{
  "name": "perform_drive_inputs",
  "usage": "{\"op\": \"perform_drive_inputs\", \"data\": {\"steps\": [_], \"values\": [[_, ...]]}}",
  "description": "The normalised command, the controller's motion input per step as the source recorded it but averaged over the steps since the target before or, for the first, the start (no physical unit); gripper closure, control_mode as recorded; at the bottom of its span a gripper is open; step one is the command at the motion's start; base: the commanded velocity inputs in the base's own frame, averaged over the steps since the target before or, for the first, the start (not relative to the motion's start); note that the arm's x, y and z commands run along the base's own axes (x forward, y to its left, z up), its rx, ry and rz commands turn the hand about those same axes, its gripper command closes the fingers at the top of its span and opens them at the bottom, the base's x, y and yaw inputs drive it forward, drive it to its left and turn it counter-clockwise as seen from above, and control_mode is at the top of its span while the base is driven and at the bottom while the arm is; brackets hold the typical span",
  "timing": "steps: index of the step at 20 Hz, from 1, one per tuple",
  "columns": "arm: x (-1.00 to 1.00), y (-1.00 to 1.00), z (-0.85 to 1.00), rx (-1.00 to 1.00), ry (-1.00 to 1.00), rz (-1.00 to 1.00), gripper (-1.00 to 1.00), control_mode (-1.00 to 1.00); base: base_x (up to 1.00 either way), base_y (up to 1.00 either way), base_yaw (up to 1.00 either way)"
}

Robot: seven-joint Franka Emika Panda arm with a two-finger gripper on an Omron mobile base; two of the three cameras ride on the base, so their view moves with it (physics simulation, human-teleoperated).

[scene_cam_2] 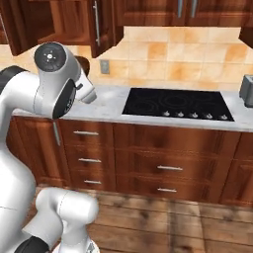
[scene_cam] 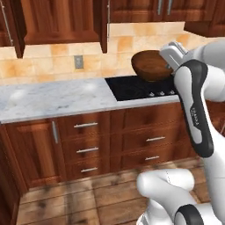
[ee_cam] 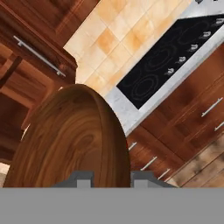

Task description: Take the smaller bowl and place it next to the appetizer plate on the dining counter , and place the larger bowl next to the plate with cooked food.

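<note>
Marble tabletop [scene_cam: 52, 99] along the wall is running under the wooden cabinets [scene_cam: 57, 19], with the black cooktop [scene_cam: 140, 88] set into it, and none of that is where the bowl needs to end up. No dining island or appetizer plate is showing up from here, so my read is the step in hand is carrying.

For doing it well, I'm thinking: keep the bowl clear of the cabinet doors and the tabletop edge while the base is turning, and don't let the wrist roll much further, since a rim pinch on a smooth wooden bowl looks like it could slip.

Next down in size, the smaller bowl [scene_cam: 151, 65] is hanging in the air in front of the counter near the cooktop's left end, well off the surface. It's only tilted, so the opening is facing mostly up. Being round, it has no real long axis; the axis through its foot is lying closer to upright than level.

Smallest bit: the hand [ee_cam: 111, 177] is pinching the bowl's rim, fingers nearly together with the wall between them.
</note>
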Motion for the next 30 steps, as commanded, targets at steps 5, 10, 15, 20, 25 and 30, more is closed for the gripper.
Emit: {"op": "perform_drive_inputs", "data": {"steps": [5,10,15,20,25,30], "values": [[0.0,0.0,0.0,0.0,0.0,0.0,1.0,1.0,-1.0,-0.35,0.0],[0.0,0.0,0.0,0.0,0.0,0.0,1.0,1.0,-1.0,-0.33,0.0],[0.0,0.0,0.0,0.0,0.0,0.0,1.0,1.0,-1.0,-0.38,0.0],[0.0,0.0,0.0,0.0,0.0,0.0,1.0,1.0,-1.0,-0.71,-0.02],[0.0,0.0,0.0,0.0,0.0,0.0,1.0,1.0,-1.0,-0.96,-0.07],[0.0,0.0,0.0,0.0,0.0,0.0,1.0,1.0,-1.0,-0.88,-0.04]]}}
